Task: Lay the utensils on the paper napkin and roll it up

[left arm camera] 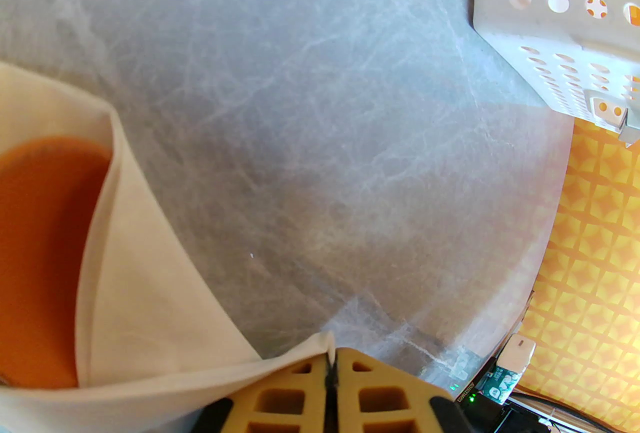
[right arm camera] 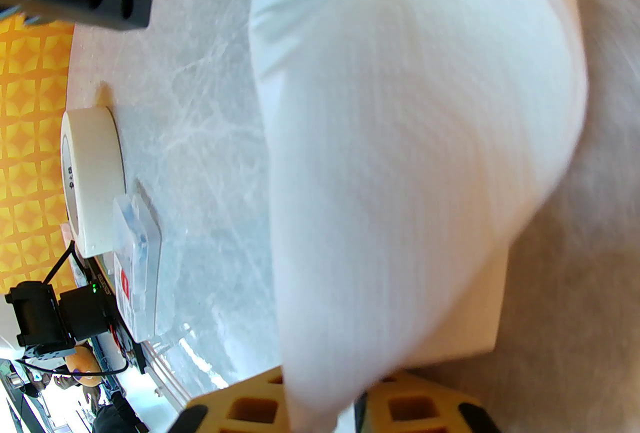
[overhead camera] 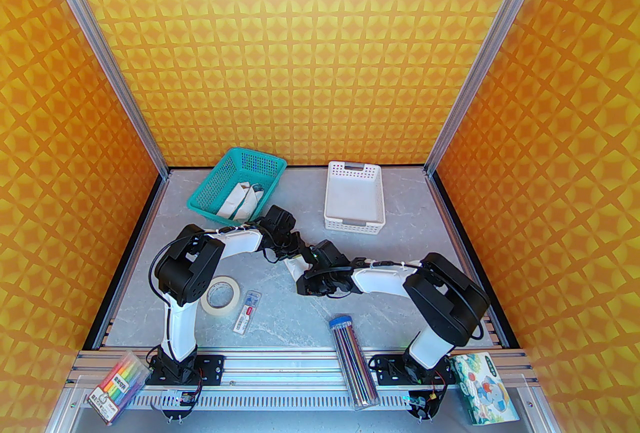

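Paper napkin (right arm camera: pixel 400 146) wrapped around an orange utensil (left arm camera: pixel 40 246), corner pinched tight in the closed left gripper (left arm camera: pixel 331 366), roll squeezed between fingers of the right gripper (right arm camera: pixel 320 408). Light, floppy, tear-prone, so probably best grabbed over the stiff utensil.

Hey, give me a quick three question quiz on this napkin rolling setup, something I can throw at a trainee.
1. True or false: the left gripper is shut on an edge of the paper napkin.
2. What lies right beside the tape roll? A: a clear plastic case. B: a green mug. C: a banana.
3. Fill in: the white rolled bundles lie in the ___ basket.
Key: 1 true; 2 A; 3 teal.
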### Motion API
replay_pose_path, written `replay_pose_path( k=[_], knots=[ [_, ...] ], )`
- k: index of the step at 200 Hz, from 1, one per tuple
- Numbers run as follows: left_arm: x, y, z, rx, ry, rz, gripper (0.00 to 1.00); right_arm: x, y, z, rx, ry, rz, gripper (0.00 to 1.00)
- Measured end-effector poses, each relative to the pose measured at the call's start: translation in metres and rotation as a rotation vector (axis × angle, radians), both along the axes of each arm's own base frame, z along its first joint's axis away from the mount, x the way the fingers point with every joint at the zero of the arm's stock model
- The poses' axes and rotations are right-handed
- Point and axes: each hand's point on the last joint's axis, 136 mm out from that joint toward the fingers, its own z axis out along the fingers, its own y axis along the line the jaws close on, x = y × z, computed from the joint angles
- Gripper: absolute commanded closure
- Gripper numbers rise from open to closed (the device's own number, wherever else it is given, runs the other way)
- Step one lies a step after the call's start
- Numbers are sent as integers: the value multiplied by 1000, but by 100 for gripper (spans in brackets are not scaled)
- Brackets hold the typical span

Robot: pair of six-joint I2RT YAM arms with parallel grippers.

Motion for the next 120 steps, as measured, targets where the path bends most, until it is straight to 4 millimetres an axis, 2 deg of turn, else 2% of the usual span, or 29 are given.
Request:
replay_pose_path(
  k=[35, 62, 95, 120],
  knots=[
    [0, 0, 0, -1, 0, -1, 92, -2, -13, 24, -20, -50, -5, 72],
    [0, 0, 0, -1, 0, -1, 92, 4, -23, 40, -16, -84, -16, 84],
    [0, 0, 0, -1, 0, -1, 92, 15, -13, 52, 33, -108, -9, 91],
    [0, -1, 0, -2, 0, -2, 92, 24, -4, 50, 57, -117, -18, 92]
  ],
)
